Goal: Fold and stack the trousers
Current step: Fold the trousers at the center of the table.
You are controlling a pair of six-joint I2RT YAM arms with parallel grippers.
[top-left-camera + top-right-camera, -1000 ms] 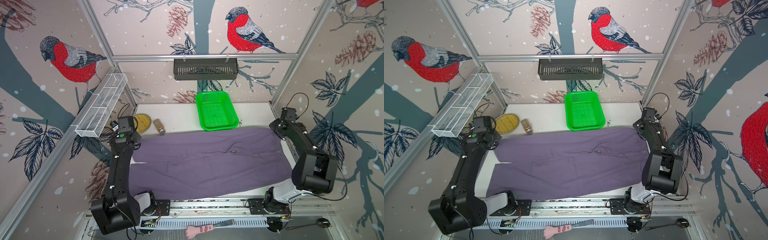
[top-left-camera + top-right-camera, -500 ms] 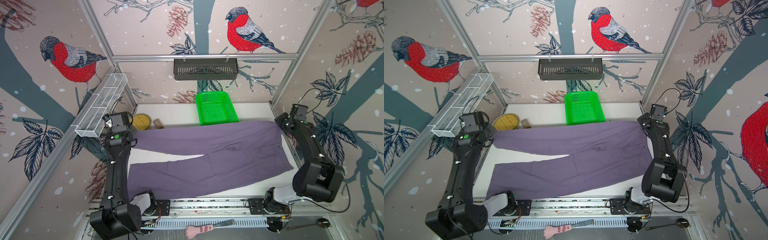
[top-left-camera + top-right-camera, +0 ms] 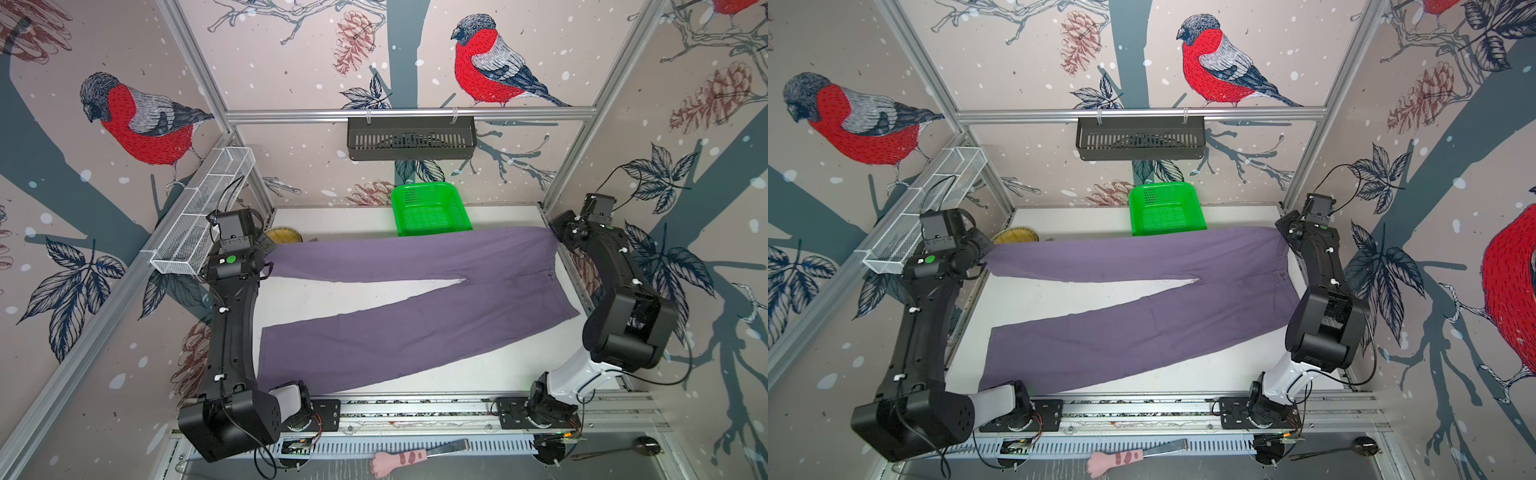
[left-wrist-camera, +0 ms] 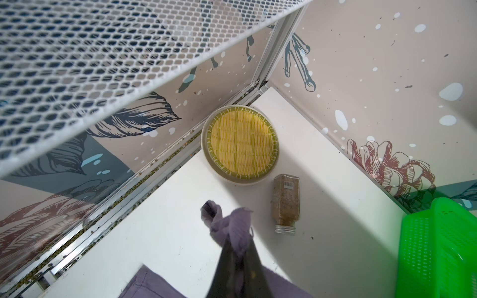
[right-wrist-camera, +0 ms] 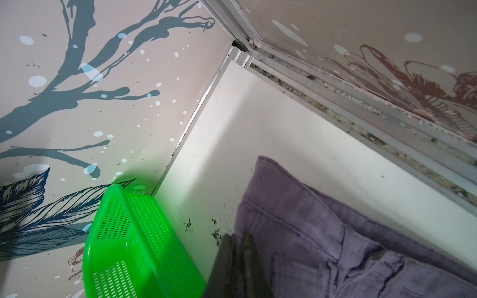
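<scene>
The purple-grey trousers [image 3: 415, 332] [image 3: 1142, 332] stretch nearly table-wide, legs splayed in a V. The near leg lies flat on the white table [image 3: 332, 299]. The far leg is pulled taut between my grippers at the back. My left gripper [image 3: 269, 254] [image 3: 986, 254] is shut on the far leg's hem. In the left wrist view the hem cloth [image 4: 232, 224] bunches out past the closed left gripper [image 4: 238, 247]. My right gripper [image 3: 556, 241] [image 3: 1283, 237] is shut on the waistband's far corner. The right wrist view shows the waistband [image 5: 309, 232] beside the closed right gripper [image 5: 238, 236].
A green basket [image 3: 432, 208] stands at the back middle, just behind the taut leg. A round woven mat [image 4: 240, 142] and a lying spice jar [image 4: 286, 203] sit in the back left corner. A white mesh shelf [image 3: 203, 216] hangs above my left gripper.
Both grippers have moved back and up with the cloth. The far leg has been pulled away from the near leg, opening a wedge of bare table between them.
</scene>
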